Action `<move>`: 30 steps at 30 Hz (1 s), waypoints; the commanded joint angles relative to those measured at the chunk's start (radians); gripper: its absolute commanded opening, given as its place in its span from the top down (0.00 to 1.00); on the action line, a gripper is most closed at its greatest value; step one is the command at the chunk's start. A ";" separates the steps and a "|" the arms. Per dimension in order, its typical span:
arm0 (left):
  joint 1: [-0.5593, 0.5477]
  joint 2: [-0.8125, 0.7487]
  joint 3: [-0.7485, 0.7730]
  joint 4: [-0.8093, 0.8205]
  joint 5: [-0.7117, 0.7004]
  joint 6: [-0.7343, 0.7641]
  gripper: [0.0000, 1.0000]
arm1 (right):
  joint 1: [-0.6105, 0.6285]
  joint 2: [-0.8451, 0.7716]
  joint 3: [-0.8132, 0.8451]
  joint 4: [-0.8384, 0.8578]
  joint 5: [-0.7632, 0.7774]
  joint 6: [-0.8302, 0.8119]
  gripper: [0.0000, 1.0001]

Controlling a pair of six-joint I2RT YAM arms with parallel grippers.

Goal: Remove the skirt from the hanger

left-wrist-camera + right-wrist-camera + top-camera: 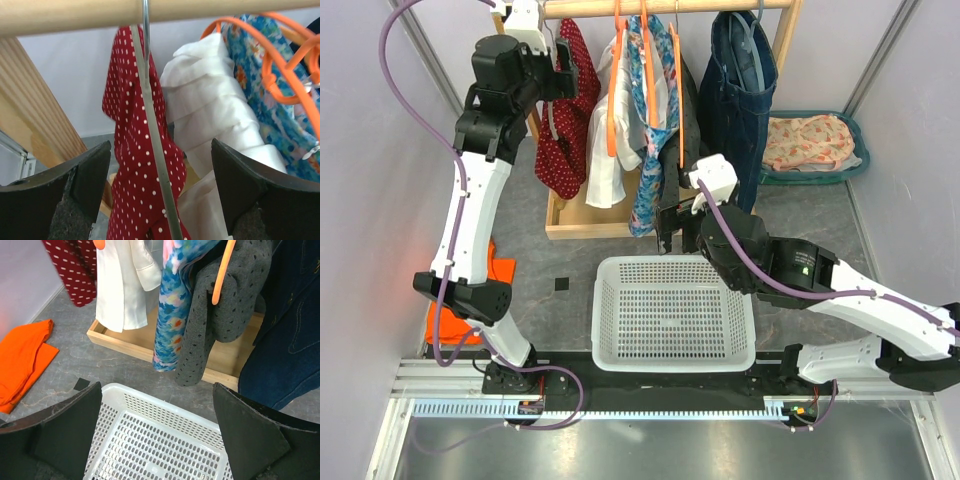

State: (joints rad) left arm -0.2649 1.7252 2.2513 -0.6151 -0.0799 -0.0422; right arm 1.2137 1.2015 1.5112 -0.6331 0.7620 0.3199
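A wooden rail (pixel 670 6) runs across the back, crowded with clothes. From the left hang the red polka-dot skirt (pixel 565 130), a white garment (pixel 605 150), a blue floral garment (pixel 650 130) on orange hangers (pixel 280 65), a grey dotted garment (pixel 225 315) and a denim garment (pixel 740 90). The white garment presses against the skirt's right side.

The skirt hangs on a thin wire hanger (pixel 150 125) hooked over the rail, near the rack's slanted wooden post. The left gripper (pixel 160 150) is raised to just under the rail. Its fingers (pixel 85 175) stand apart, one on each side of the skirt and the hanger wire – neither is clearly touching the cloth.

The right gripper (pixel 157 390) is high, above the far rim of a white perforated basket (pixel 600 300), with its fingers spread wide and nothing between them.

The surface (pixel 540 260) is grey and mottled. An orange cloth (pixel 25 355) lies at its left edge, and a shallow wooden base tray (pixel 580 225) sits beneath the clothes. A teal tub (pixel 850 165) holding patterned fabric stands at the right rear – pale walls close in on three sides.
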 commanded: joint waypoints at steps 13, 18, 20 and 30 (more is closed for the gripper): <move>0.004 -0.044 -0.114 0.032 -0.032 -0.008 0.98 | 0.001 -0.031 -0.009 0.041 0.030 0.007 0.02; 0.004 -0.062 -0.042 0.032 -0.034 -0.008 0.98 | 0.003 -0.025 -0.020 0.049 0.031 0.005 0.03; 0.004 -0.078 0.002 0.028 -0.029 -0.005 0.98 | 0.003 -0.022 -0.020 0.052 0.034 0.004 0.03; 0.004 -0.355 -0.169 -0.064 0.040 0.068 0.97 | 0.001 -0.039 -0.014 0.056 0.030 0.005 0.03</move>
State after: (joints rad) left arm -0.2592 1.5703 2.1597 -0.7307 -0.0738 -0.0418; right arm 1.2137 1.1843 1.4929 -0.6041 0.7692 0.3195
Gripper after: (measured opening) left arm 0.070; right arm 0.968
